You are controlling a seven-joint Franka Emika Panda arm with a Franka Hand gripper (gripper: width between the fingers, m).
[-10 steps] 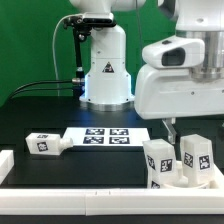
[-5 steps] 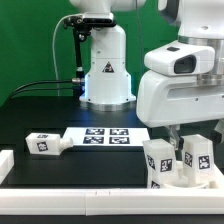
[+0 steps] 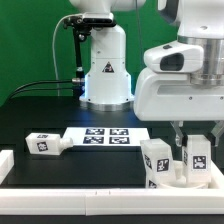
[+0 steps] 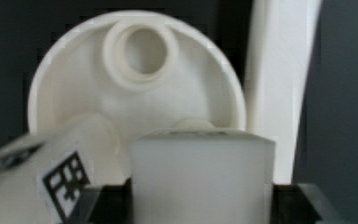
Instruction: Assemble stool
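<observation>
**A:** Start with the exterior view. Where does the stool sit?

**B:** At the exterior view's right, near the front of the black desk (image 3: 35, 112). The round seat (image 3: 172, 183) lies flat there. Two legs stand on it, both with the long axis upright: the held leg (image 3: 197, 154) and, just beside it, the other upright leg (image 3: 157, 160).

**A:** Anything apart from those?

**B:** A loose leg (image 3: 46, 144) lies on its side, well off to the exterior view's left. Its long axis runs along the desk, and its narrow end points toward the marker board (image 3: 105, 136). A white rail (image 3: 70, 203) runs along the front edge.

**A:** And the jaws?

**B:** They come down from above and straddle the held leg.

**A:** Now the wrist view.

**B:** It looks straight down the held leg (image 4: 199, 172), top face toward the camera. A dark pad (image 4: 108, 205) presses each side, so the jaws are closed on it. Beyond lies the seat (image 4: 83, 95) with an oval socket. The other upright leg (image 4: 43, 172) shows its tag, and the rail (image 4: 282, 70) passes alongside.
</observation>
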